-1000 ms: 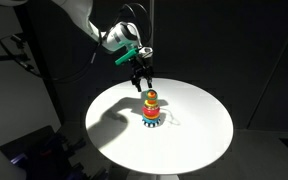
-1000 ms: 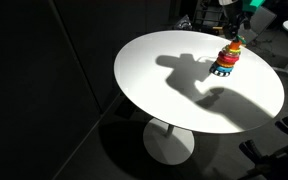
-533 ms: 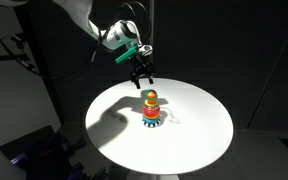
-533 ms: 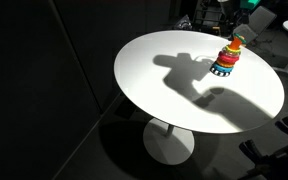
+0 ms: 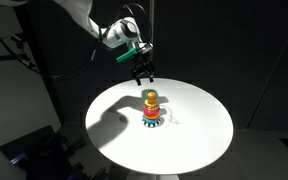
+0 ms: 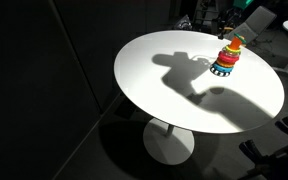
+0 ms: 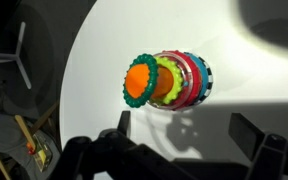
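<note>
The robot's black metal gripper (image 5: 143, 80) hangs in the air with its two fingers spread wide apart. Right under it, not touching, stands a small plastic ring tower in many colours (image 5: 152, 108). From the wrist view the tower (image 7: 164, 82) sits just ahead of the wide gap between the fingers (image 7: 124, 125). Its top is a smooth round orange cap. Under the cap is a green ring with a bumpy edge, then a yellow-green ring, a red ring, and a dark bottom ring with white marks. The tower stands upright, and it gets wider toward the bottom. It sits on a round white table (image 5: 199, 130) with a smooth, flat top. In an exterior view the tower (image 6: 227, 57) is near the far edge of the table (image 6: 174, 90), and the arm's dark shadow lies beside it.
</note>
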Motion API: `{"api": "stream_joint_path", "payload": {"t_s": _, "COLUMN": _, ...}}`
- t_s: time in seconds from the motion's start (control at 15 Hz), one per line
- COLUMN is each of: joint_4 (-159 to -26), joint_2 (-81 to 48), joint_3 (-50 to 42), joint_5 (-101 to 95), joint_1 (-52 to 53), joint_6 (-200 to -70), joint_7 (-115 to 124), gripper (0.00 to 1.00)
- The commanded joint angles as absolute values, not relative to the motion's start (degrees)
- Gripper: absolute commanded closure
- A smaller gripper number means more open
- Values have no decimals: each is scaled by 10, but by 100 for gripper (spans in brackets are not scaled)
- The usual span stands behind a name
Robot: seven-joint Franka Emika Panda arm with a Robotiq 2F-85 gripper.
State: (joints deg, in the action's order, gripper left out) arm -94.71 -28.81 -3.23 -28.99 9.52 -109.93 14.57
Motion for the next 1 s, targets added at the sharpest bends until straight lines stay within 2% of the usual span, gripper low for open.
{"api": "stream_joint_path", "payload": {"t_s": 0.0, "joint_4": -962, "joint_2": -273, "joint_3": -27, "joint_5": -265, "joint_1": 85, "joint_6": -1127, "joint_7": 155, "gripper": 0}}
{"api": "stream_joint_path", "payload": {"t_s": 0.93, "joint_4": -1086, "joint_2": -178, "joint_3": -31, "joint_5": -206, "joint_1": 70, "joint_6": -1230, "joint_7": 183, "gripper": 0}}
